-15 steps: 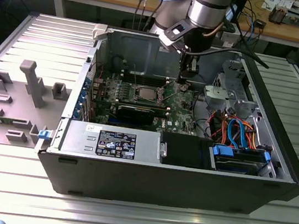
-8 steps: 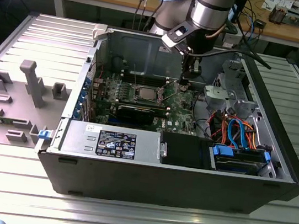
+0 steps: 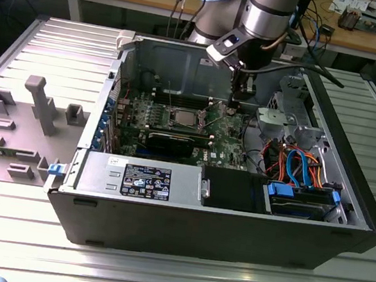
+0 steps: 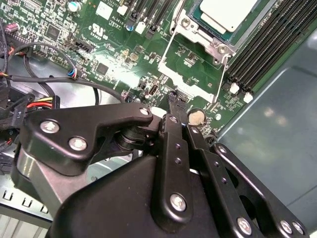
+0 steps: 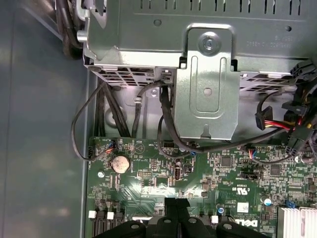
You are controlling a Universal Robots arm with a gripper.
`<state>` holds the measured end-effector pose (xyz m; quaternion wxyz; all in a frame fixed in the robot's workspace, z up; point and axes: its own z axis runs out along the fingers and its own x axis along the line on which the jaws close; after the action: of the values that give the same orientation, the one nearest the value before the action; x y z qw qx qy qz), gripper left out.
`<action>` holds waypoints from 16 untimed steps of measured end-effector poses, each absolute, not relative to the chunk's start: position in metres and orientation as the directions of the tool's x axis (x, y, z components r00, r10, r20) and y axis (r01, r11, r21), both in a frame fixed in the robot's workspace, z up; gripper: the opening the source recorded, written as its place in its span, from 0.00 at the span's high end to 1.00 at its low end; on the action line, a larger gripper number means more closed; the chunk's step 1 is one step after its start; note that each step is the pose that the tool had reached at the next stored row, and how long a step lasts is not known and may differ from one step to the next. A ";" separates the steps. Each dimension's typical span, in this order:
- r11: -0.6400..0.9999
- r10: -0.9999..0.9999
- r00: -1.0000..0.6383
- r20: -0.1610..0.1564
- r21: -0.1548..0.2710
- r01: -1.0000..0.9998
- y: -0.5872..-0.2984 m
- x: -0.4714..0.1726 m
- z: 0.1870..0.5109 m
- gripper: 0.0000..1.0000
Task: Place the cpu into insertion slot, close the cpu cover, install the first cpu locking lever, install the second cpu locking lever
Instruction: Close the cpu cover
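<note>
i am seeing the open computer case lying on the ribbed metal table, with the arm reaching down into it. the grey power supply is sitting along the case wall nearest the exterior camera, and the grey drive cage with its bundle of cables is crowding the exterior view's right side of the gripper. the gripper is hanging low over the green motherboard, its jaws pressed together and gripping nothing. the cpu is sitting in the insertion slot, to the exterior view's left of the gripper, with the cpu cover still tilted open beside it. a wire lever is sticking out beside the memory slots. a coin cell is lying near the gripper.
</note>
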<state>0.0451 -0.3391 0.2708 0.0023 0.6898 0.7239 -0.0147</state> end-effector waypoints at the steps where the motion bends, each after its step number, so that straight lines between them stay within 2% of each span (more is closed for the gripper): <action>1: 0.048 0.999 -0.048 -0.024 -0.018 0.999 -0.339 0.046 0.271 0.89; 16: 0.048 0.999 -0.048 -0.024 -0.018 0.999 -0.339 0.051 0.260 0.89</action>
<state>0.0506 -0.3391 0.2604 0.0022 0.6898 0.7238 -0.0149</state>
